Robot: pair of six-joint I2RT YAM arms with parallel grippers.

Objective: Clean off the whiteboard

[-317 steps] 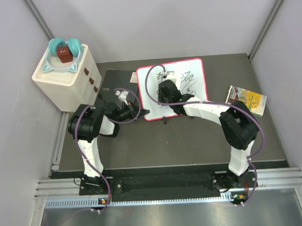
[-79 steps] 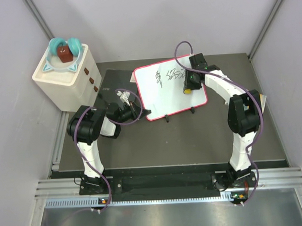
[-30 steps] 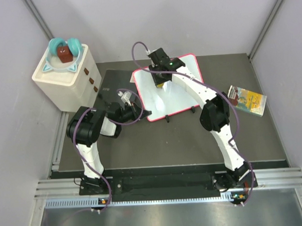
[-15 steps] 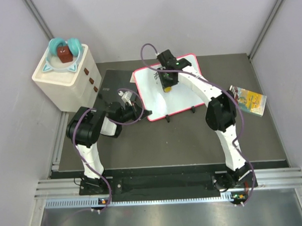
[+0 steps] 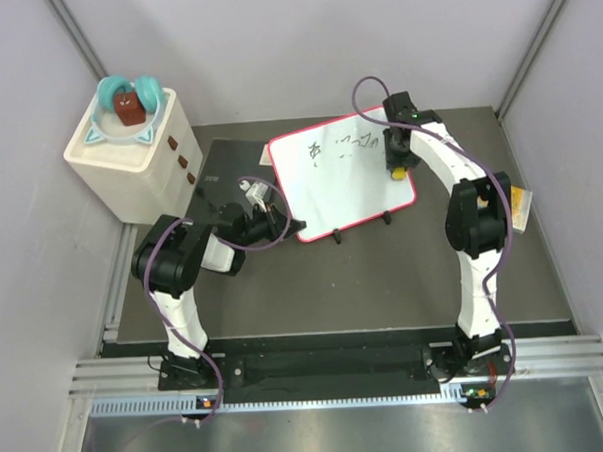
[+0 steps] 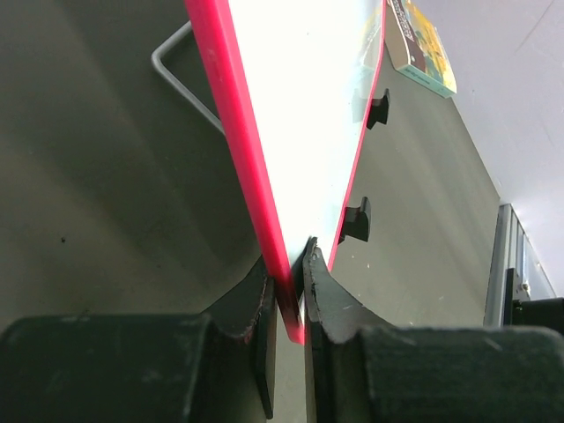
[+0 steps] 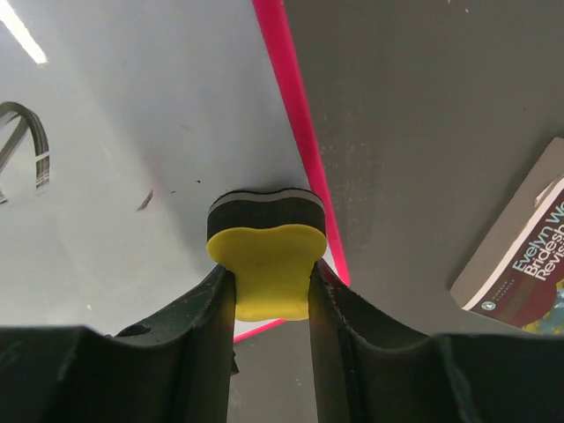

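The whiteboard (image 5: 342, 184), white with a thin red frame and small black feet, lies on the dark table and carries faint black scribbles along its far edge. My left gripper (image 5: 288, 227) is shut on the board's near-left corner; the left wrist view shows the red frame (image 6: 256, 189) pinched between the jaws. My right gripper (image 5: 396, 167) is shut on a yellow eraser (image 7: 269, 264) with a black felt pad, pressed on the board near its right edge (image 7: 295, 123). A small dark mark (image 7: 146, 201) shows left of the eraser.
A dark grey flat slab (image 5: 219, 175) lies left of the board. A white drawer unit (image 5: 133, 153) with teal headphones stands at the far left. A paperback book (image 7: 520, 264) lies right of the board, half hidden by the right arm in the top view (image 5: 522, 208).
My right gripper has swept the eraser from the board's far middle to its right edge. The scribbles are fainter than 2.6 s ago. The left gripper has stayed on the corner.
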